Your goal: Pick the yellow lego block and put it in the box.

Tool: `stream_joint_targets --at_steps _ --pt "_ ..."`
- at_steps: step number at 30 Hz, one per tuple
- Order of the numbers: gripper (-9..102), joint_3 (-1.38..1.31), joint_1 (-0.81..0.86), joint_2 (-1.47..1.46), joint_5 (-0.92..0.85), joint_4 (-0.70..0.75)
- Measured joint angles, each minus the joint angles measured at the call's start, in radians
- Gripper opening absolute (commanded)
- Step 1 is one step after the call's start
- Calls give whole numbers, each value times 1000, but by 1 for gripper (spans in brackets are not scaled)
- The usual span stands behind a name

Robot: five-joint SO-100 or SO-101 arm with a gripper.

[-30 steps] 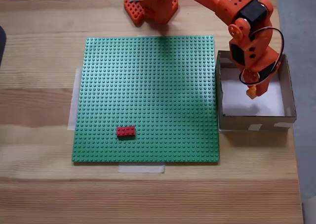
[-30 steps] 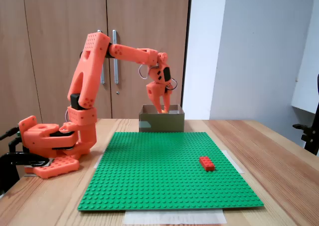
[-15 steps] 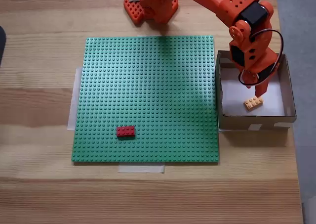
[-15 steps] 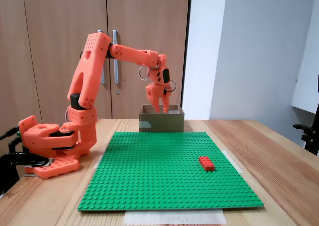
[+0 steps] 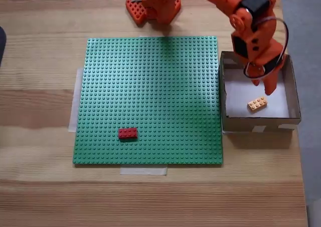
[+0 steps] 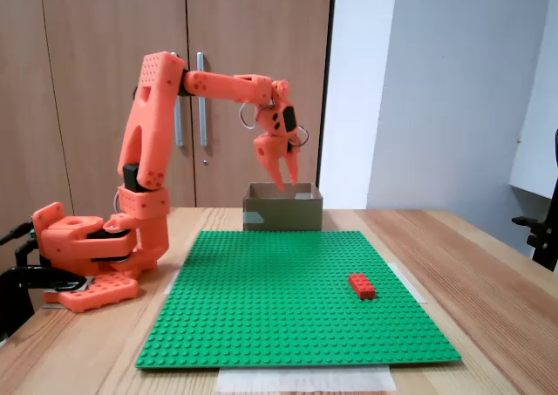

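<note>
The yellow lego block (image 5: 257, 103) lies flat on the white bottom of the box (image 5: 228, 122), near its front wall in a fixed view from above. In a fixed view from the side the box (image 6: 282, 214) stands at the far edge of the green plate, and its walls hide the block. My orange gripper (image 5: 266, 86) hangs above the box's inside, just behind the block, open and holding nothing. From the side the gripper (image 6: 286, 175) points down, its fingertips a little above the box's rim.
A red brick (image 5: 127, 133) sits on the green baseplate (image 5: 150, 86) near its front left; the same red brick (image 6: 362, 285) shows in the side view. The arm's base (image 5: 153, 4) stands behind the plate. Bare wooden table surrounds the plate.
The gripper opened and let the yellow block drop into the box, then rose from inside the box to above its rim.
</note>
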Motion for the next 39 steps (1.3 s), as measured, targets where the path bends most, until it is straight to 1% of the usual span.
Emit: stream_joint_targets --at_steps 8,9,11,16,25,32,39 --pt "9 206 78 239 -58 -86" --pt "6 273 117 333 -69 -109" --pt "4 296 120 360 -81 -129" --pt "-1 442 199 580 -84 -173" --pt "-1 574 302 811 -74 -230" --pt "-1 696 477 943 -44 -322" --pt "-1 919 632 1085 -71 -451"
